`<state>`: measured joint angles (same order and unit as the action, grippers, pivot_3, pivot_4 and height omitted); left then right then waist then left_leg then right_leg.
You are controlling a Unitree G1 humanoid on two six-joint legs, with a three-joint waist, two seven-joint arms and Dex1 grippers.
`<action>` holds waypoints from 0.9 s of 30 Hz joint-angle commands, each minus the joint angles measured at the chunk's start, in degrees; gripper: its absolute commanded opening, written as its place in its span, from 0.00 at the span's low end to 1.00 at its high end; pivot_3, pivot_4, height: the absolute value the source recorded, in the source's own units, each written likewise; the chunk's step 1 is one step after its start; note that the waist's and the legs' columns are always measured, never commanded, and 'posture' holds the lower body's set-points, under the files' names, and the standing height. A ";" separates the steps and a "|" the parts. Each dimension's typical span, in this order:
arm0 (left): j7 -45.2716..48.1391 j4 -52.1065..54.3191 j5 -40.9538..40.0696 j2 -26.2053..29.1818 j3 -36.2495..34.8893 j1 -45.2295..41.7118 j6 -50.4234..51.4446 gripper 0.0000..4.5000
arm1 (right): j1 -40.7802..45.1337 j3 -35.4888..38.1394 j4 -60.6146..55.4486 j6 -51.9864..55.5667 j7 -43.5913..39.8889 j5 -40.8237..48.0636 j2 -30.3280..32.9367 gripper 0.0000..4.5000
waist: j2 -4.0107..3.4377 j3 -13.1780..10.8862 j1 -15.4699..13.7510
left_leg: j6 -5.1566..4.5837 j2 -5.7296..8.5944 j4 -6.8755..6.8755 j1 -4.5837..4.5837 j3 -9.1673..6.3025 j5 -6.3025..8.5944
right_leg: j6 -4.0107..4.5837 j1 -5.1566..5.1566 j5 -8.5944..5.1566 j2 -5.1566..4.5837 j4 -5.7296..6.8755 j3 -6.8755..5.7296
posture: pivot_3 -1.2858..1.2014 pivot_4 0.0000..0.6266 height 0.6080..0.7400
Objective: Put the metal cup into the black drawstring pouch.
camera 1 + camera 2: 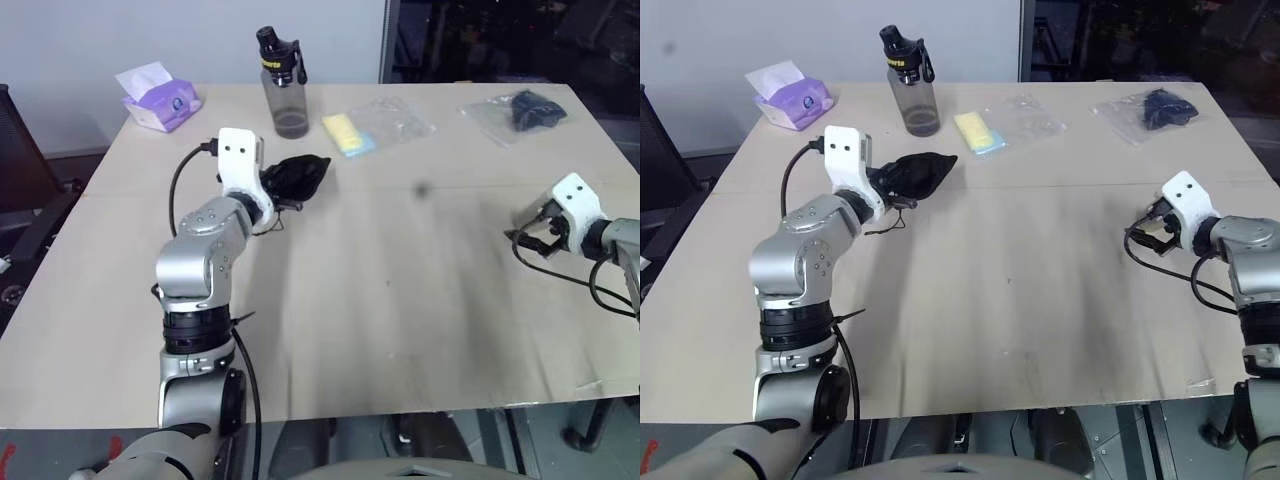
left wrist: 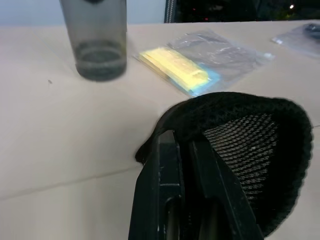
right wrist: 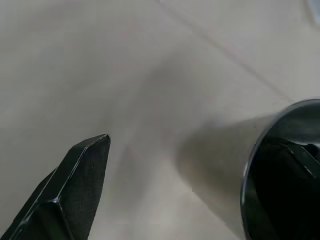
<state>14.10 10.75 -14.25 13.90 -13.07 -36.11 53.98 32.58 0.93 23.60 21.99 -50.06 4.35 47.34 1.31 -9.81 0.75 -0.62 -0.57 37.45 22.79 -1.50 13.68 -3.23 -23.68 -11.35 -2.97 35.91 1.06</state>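
The metal cup (image 3: 280, 170) sits at the right gripper (image 1: 1150, 232), one finger inside its rim, jaws wide, far right. Left gripper (image 2: 185, 165) is clenched on the black drawstring pouch (image 1: 915, 175) near the bottle (image 1: 908, 85)

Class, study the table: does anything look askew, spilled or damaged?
Nothing is spilled or damaged. One oddity: the black drawstring pouch hangs crumpled from the shut left gripper instead of lying flat on the table.
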 commanded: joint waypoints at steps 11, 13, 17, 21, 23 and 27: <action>-2.02 1.78 -6.35 -0.84 -1.75 -1.61 3.67 0.00 | -2.08 2.46 -7.81 -2.71 1.52 0.49 1.52 0.01 | 0.00 0.00 0.00 | 0.01 -0.02 0.01 -0.02 -0.02 0.00 | 0.00 0.00 0.00 0.04 0.03 0.02 | 0.52 0.24 1.00; -1.69 1.28 -8.20 -1.83 -2.16 -1.66 4.79 0.00 | -1.72 3.73 -15.99 -2.38 1.81 4.27 -1.20 0.01 | -0.01 -0.01 0.05 | 0.01 -0.02 0.00 -0.02 -0.02 -0.01 | 0.00 0.00 0.00 0.04 0.03 0.02 | 0.52 0.24 1.00; -1.85 0.43 -10.84 -3.39 -2.70 -2.51 7.51 0.00 | 0.36 3.15 -32.73 0.68 1.21 12.72 -8.00 0.01 | -0.04 -0.05 0.83 | 0.01 -0.06 0.00 -0.07 -0.09 -0.01 | -0.01 -0.03 0.00 0.11 0.12 0.03 | 0.52 0.24 1.00; -2.16 -0.41 -12.82 -4.44 -3.14 -3.96 8.75 0.00 | 1.72 -0.64 -42.58 1.83 4.25 16.96 -16.66 0.01 | -0.02 -0.04 0.31 | 0.02 -0.05 0.01 -0.05 -0.32 -0.01 | -0.01 -0.01 0.00 0.11 0.20 -0.19 | 0.52 0.24 1.00; -2.26 -0.86 -13.51 -4.71 -3.18 -4.61 8.86 0.00 | 0.84 -2.94 -43.77 0.78 5.56 15.76 -19.48 0.01 | -0.02 -0.04 0.09 | 0.02 -0.05 0.01 -0.04 -0.34 -0.01 | 0.00 -0.01 0.00 0.11 0.22 -0.21 | 0.52 0.24 1.00; -3.38 -0.60 -17.23 -6.89 -5.65 -5.73 11.56 0.00 | -2.03 -9.83 -42.08 -6.30 5.40 10.50 -22.99 0.01 | -0.01 -0.04 -0.35 | 0.06 0.04 0.02 0.04 -0.32 -0.03 | 0.00 -0.01 0.00 0.00 0.14 -0.22 | 0.52 0.24 1.00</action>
<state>11.04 8.73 -29.52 7.30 -17.80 -40.32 64.80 30.02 -8.72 -17.76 18.74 -45.02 15.99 24.49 1.30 -9.85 0.40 -0.56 -0.50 37.48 22.83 -1.76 13.64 -3.23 -23.69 -11.35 -3.00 35.99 0.91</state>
